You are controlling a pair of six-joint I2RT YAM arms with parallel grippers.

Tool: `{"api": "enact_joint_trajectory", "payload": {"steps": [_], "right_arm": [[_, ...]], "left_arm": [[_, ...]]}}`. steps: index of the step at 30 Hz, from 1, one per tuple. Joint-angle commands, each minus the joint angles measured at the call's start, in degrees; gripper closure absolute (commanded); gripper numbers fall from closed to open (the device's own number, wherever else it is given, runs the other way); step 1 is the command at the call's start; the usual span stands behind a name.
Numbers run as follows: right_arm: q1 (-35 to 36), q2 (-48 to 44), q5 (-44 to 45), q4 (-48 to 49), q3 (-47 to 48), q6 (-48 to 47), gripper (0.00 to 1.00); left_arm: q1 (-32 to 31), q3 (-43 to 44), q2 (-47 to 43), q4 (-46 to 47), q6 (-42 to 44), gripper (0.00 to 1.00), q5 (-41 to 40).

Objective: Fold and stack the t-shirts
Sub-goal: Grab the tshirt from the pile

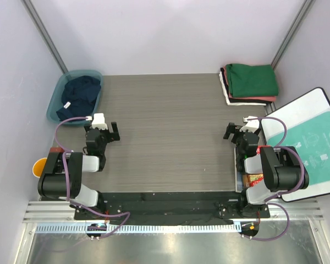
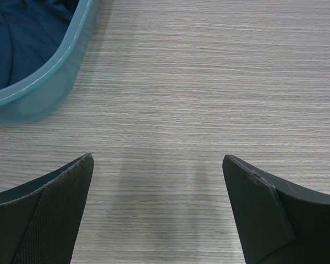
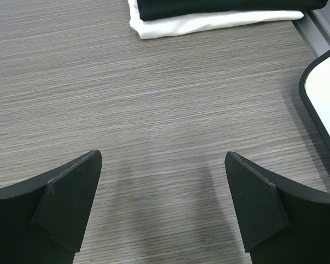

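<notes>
A dark navy t-shirt (image 1: pixel 80 94) with a small white tag lies crumpled in a teal plastic basket (image 1: pixel 56 100) at the far left; it also shows in the left wrist view (image 2: pixel 22 38). A stack of folded t-shirts (image 1: pixel 249 83), green on top of salmon-red and white, sits at the far right; its white bottom edge shows in the right wrist view (image 3: pixel 209 22). My left gripper (image 1: pixel 113 132) is open and empty above bare table, right of the basket. My right gripper (image 1: pixel 231 132) is open and empty above bare table, in front of the stack.
A white board (image 1: pixel 313 107) with a teal-printed plastic bag (image 1: pixel 313 148) lies at the right edge; the board's rim shows in the right wrist view (image 3: pixel 322 99). An orange cup (image 1: pixel 39 166) stands at the left. Small coloured items (image 1: pixel 253 179) sit by the right arm's base.
</notes>
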Motion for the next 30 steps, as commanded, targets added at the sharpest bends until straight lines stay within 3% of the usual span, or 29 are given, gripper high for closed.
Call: {"api": "enact_joint_trajectory", "payload": {"steps": [1, 6, 10, 14, 15, 17, 21, 23, 26, 27, 30], "right_arm": [[0.12, 0.08, 1.3, 2.37, 1.35, 0.34, 0.0], [0.12, 0.34, 1.3, 2.46, 1.53, 0.34, 0.0], [0.21, -1.4, -3.77, 1.86, 1.09, -1.07, 0.01], [0.12, -8.17, -11.43, -7.54, 3.55, -2.83, 0.0], [0.21, -11.92, -12.66, -12.35, 4.16, -4.22, 0.0], [0.12, -15.63, -18.44, -19.3, 8.02, -5.98, 0.0], [0.12, -19.96, -34.27, -52.8, 21.71, -29.02, 0.0], [0.21, -19.17, -32.37, -61.57, 30.68, -28.07, 0.0], [0.12, -15.76, -22.1, -76.16, 42.28, -22.0, 0.0], [0.21, -14.52, -20.6, -84.73, 45.44, -22.08, 0.0], [0.21, -8.11, -21.63, -101.62, 58.1, -25.41, 0.0]], "left_arm": [[0.16, 0.11, 0.11, 4.05, -0.72, 0.0, -1.04], [0.16, 0.11, 0.11, 4.14, -0.72, 0.0, -1.04], [0.16, 0.02, -0.94, 4.32, 0.68, 0.0, 1.23], [0.24, 3.25, -11.46, -8.83, 3.58, 0.0, 9.4], [0.24, 4.66, -17.15, -17.4, 5.94, 0.0, 14.03], [0.24, 9.82, -21.92, -25.87, 12.78, 0.0, 18.63], [0.07, 22.93, -28.98, -56.14, 27.97, 0.0, 25.4], [0.16, 31.08, -27.67, -62.98, 29.07, 0.0, 22.62], [0.16, 43.2, -21.79, -75.63, 30.04, 0.0, 15.67], [0.16, 46.3, -19.51, -82.19, 32.22, 0.0, 14.88], [0.07, 56.6, -10.81, -90.57, 34.17, 0.0, 11.54]]}}
